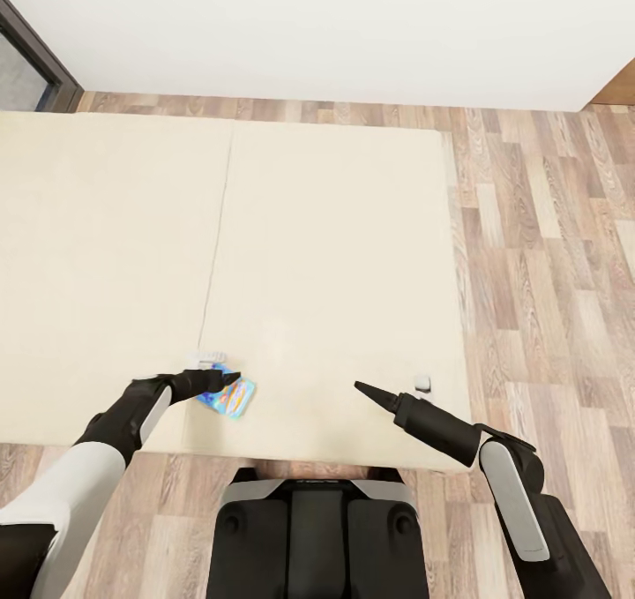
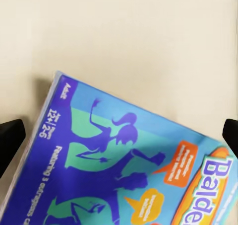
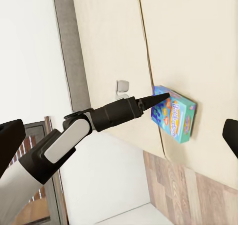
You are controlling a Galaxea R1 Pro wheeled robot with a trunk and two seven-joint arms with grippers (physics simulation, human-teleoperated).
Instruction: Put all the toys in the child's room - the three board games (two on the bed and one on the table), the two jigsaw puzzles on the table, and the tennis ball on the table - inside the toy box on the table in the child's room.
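Note:
A narrow blue board game (image 1: 231, 397) lies flat on the beige bed (image 1: 335, 228), close to its near edge. My left gripper (image 1: 231, 377) hovers just above the box's far edge, and its tip (image 3: 161, 98) nearly touches the box (image 3: 176, 114). In the left wrist view the box lid (image 2: 124, 165) sits between the two spread fingers (image 2: 11, 135), so this gripper (image 2: 119, 135) is open and holds nothing. My right gripper (image 1: 366, 391) hangs over bare mattress to the right, well apart from the box, open and empty (image 3: 119, 138).
Two small white fittings (image 1: 207, 356) (image 1: 422, 383) sit on the mattress near its front edge. Wood-plank floor (image 1: 547, 255) runs along the bed's right side and behind it. A white wall (image 1: 335, 26) closes the far side, with a dark window frame (image 1: 31, 61) at its left.

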